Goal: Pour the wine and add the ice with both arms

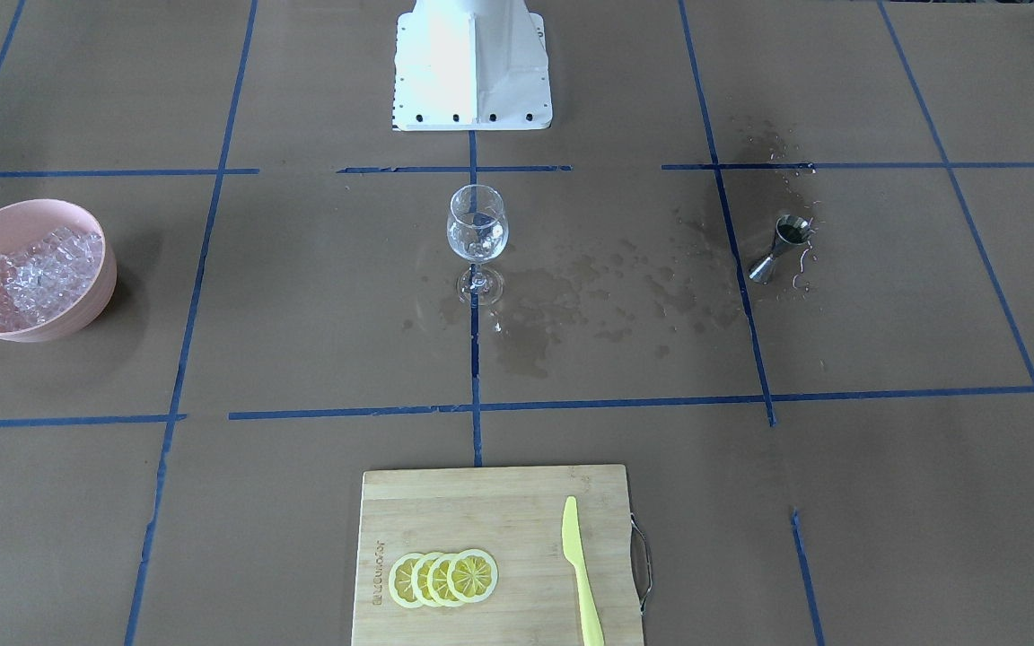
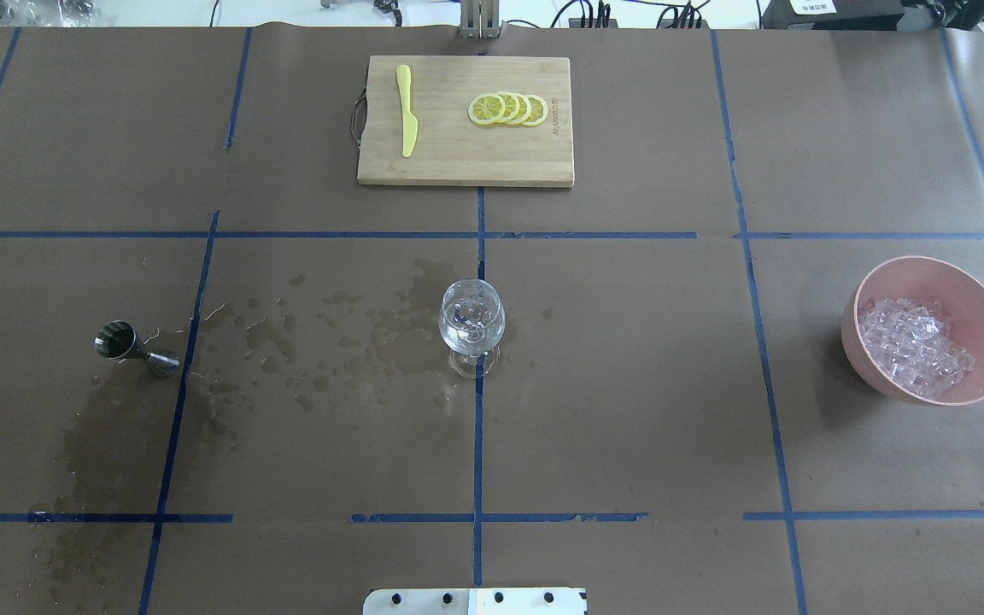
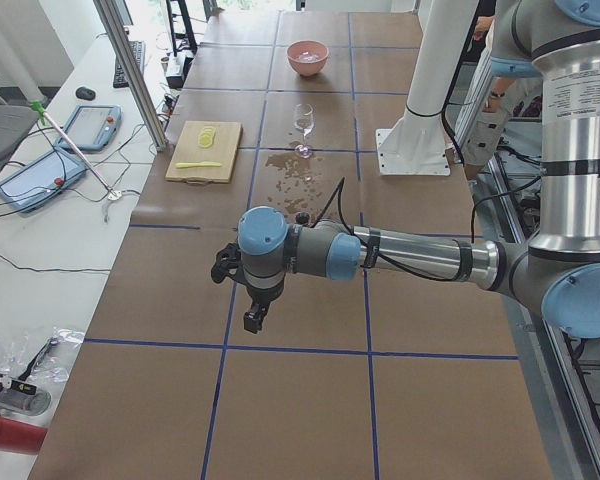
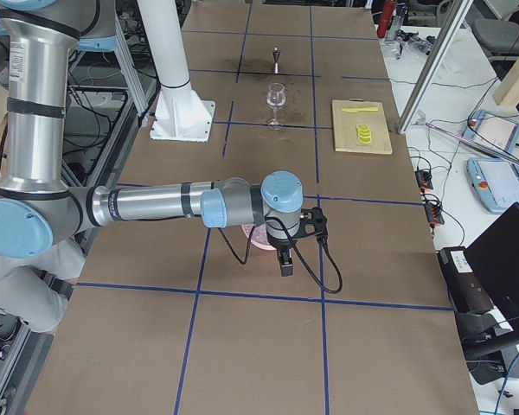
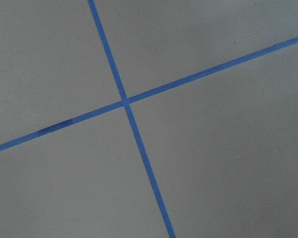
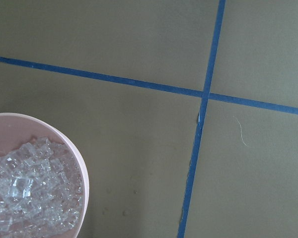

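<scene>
Left pincer (image 3: 252, 320) and right pincer (image 4: 285, 264) are hanging; clenched or released, I cannot tell. Ice (image 2: 915, 346) is lying in the bowl (image 2: 851, 337) just beside the right pincer; wine (image 1: 478, 238) seems to be sitting in the glass (image 2: 471, 320) beyond. The right pincer is probably needing a slow descent, gripping the rim squarely.

I am working in a robotics lab: a table (image 2: 629, 384) papered brown and gridded with blue tape (image 2: 477, 444), the left arm (image 3: 420, 255) and right arm (image 4: 156, 206) reaching over it, a white base block (image 1: 472, 67), aluminium framing (image 3: 130, 75), teach pendants (image 3: 88, 126) on a side bench.
</scene>
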{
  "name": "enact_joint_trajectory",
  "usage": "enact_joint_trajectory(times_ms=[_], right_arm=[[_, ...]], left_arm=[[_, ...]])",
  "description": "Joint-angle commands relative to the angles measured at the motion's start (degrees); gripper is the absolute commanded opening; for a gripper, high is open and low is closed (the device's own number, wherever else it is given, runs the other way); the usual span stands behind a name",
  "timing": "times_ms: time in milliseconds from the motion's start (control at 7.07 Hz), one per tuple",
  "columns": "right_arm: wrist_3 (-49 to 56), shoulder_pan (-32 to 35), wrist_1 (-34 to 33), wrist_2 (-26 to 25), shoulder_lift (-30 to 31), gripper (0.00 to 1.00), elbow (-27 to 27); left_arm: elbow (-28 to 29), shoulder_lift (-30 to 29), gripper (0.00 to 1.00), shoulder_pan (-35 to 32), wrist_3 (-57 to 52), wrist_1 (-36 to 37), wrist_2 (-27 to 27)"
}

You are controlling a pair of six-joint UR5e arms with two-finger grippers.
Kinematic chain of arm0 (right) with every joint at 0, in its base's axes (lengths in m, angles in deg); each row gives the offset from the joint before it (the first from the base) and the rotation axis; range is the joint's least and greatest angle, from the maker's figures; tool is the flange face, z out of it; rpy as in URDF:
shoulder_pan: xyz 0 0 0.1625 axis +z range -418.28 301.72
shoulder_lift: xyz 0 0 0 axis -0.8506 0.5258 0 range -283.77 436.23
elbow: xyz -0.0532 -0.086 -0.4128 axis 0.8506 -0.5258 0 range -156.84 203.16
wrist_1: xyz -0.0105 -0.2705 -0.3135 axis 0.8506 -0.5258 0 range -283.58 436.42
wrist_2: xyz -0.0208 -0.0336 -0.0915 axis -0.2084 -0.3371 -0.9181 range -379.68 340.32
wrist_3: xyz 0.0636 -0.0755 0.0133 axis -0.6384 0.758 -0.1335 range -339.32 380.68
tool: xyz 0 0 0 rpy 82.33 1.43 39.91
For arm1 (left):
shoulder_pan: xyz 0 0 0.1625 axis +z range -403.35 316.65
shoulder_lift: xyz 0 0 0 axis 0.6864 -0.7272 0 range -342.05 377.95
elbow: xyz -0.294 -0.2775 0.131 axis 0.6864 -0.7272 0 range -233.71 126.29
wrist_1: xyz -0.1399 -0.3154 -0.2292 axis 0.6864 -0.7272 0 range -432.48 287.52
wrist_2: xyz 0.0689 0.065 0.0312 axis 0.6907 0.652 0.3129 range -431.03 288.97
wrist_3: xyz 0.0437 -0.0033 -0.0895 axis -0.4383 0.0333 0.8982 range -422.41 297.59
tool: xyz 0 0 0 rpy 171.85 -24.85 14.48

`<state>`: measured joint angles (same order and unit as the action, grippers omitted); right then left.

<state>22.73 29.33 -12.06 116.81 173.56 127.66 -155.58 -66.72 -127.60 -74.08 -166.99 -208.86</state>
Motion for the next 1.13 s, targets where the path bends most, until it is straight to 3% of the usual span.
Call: enact_joint_trajectory(times_ms=[0,142,283,566,708,991], right_arm=[[-0.11,-1.37,-0.03,0.1,-3.44,1.0,-0.17],[-0.46,-2.52,0.06,-0.43,-3.72,1.0,-0.52],[-0.81,-2.44,1.28,-0.34,-3.81,1.0,-0.53],[-0.82,-2.96,3.05,-0.34,-3.9,1.0,-1.58],[-0.9,-3.58,3.05,-0.34,-3.9,1.0,-1.67],[-0.91,-3.93,3.05,-0.34,-3.9,1.0,-1.67]], left_arm=[[-0.96,-0.06,1.0,4.26,11.16,-13.57,-7.43],[-0.44,0.21,1.0,4.8,24.11,-25.69,-5.45],[-0.52,1.25,1.0,9.85,30.68,-36.6,2.14],[-1.13,6.59,1.0,18.83,38.8,-51.49,15.25],[-1.83,9.84,1.0,22.0,43.71,-60.09,18.53],[-4.82,10.75,1.0,36.45,58.7,-64.01,29.85]])
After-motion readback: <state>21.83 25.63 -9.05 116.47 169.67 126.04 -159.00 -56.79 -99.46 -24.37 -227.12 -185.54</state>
